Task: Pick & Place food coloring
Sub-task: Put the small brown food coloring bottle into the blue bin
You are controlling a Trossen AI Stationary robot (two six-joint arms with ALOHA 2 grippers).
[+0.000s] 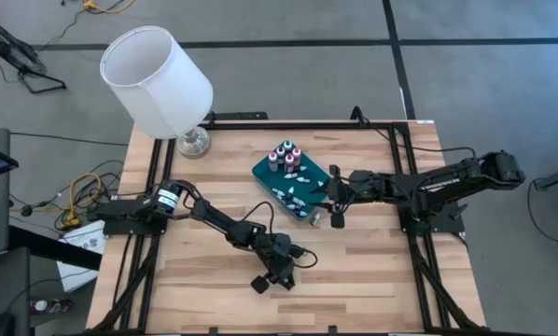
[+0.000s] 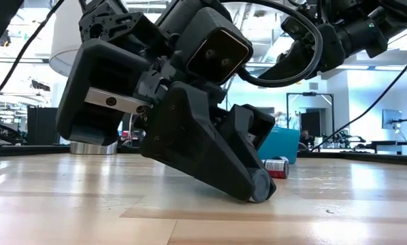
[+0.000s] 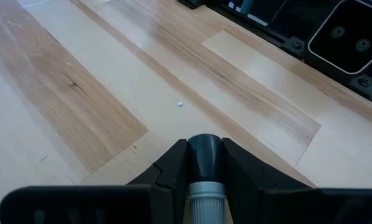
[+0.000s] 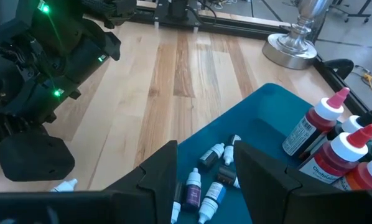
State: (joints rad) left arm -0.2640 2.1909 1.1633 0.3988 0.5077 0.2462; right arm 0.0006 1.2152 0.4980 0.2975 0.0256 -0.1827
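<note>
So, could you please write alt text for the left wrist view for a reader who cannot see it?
The left gripper is closed on a small dark dropper bottle with a ribbed whitish cap, held between its two dark fingers just above the light wooden table. A tiny white speck lies on the wood ahead, and black frame hardware lines the far edge.

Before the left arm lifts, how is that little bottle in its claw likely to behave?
The bottle looks round-bodied and smooth, so it may twist or slip between the left claw's fingers. It seems tiny, probably light, and easily flicked away. If dropped on the bare table, it would likely roll, like the stray bottle lying on its side near the teal tray.
</note>
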